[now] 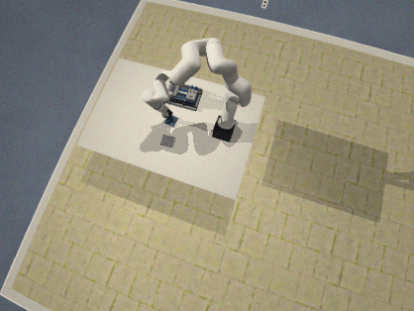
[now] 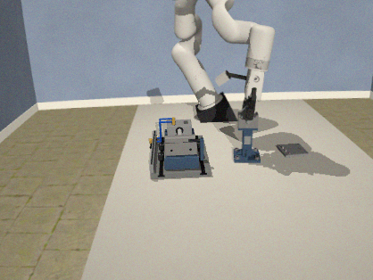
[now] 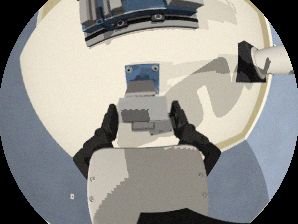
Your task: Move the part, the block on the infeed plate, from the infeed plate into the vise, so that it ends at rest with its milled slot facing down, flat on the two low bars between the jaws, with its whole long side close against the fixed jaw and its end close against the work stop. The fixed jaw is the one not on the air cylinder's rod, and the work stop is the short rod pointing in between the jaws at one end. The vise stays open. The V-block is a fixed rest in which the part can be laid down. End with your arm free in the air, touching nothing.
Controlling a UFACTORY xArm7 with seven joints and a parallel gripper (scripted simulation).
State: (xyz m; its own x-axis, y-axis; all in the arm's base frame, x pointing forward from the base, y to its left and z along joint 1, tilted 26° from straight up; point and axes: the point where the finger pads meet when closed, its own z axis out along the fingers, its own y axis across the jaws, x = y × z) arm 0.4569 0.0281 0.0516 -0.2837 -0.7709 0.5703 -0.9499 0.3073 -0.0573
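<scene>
The part [image 3: 145, 117], a grey block with darker milled patches on its upper face, lies on top of the blue V-block [image 2: 246, 144]; it also shows in the exterior view [image 2: 246, 119]. My gripper [image 3: 143, 109] [image 2: 248, 107] is open, and its two black fingers stand on either side of the part without gripping it. It points down over the V-block. The infeed plate [image 2: 292, 149] is a small dark grey square to the right of the V-block, with nothing on it. The vise [image 2: 178, 149] stands to the left with its jaws open.
The arm's black base [image 2: 214, 111] stands behind the V-block. The vise carries blue tubing and yellow fittings [image 2: 171, 120] at its far end. The white mat [image 1: 168, 129] lies on a tiled floor.
</scene>
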